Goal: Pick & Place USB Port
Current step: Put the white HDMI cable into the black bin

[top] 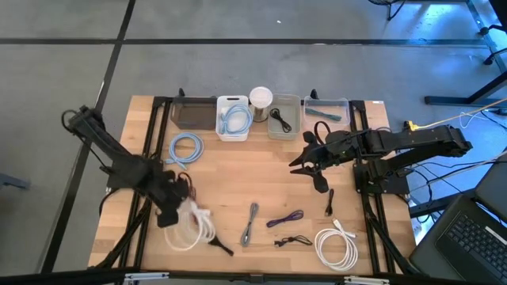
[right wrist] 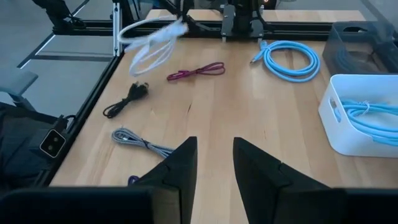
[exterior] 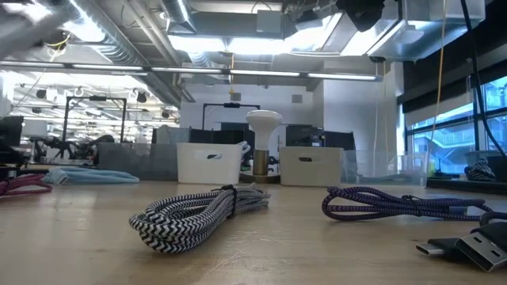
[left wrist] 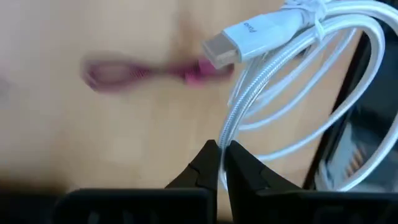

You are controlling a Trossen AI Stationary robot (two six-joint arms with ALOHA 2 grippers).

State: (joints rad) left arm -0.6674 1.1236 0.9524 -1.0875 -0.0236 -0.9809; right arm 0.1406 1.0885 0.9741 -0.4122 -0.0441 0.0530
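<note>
A white coiled USB cable [top: 192,228] with a white plug [left wrist: 231,42] hangs at the table's near left, and my left gripper [top: 179,207] is shut on it. In the right wrist view the coil [right wrist: 149,40] shows blurred above the wood. My right gripper [top: 306,164] hovers open over the table's right half with nothing between its fingers [right wrist: 180,165]. My left gripper pinches one white braided strand of the coil [left wrist: 222,138] between its two fingertips, coming from above and pointing steeply down. The loops and the plug hang slack below the fingers. In the right wrist view the coil looks lifted off the table.
A magenta cable [right wrist: 196,71], a black cable [right wrist: 124,99], a grey braided cable [top: 249,223], a purple cable [top: 285,219], a second white coil [top: 336,245] and a light-blue coil [top: 185,148] lie on the wood. Bins [top: 233,117] line the far edge.
</note>
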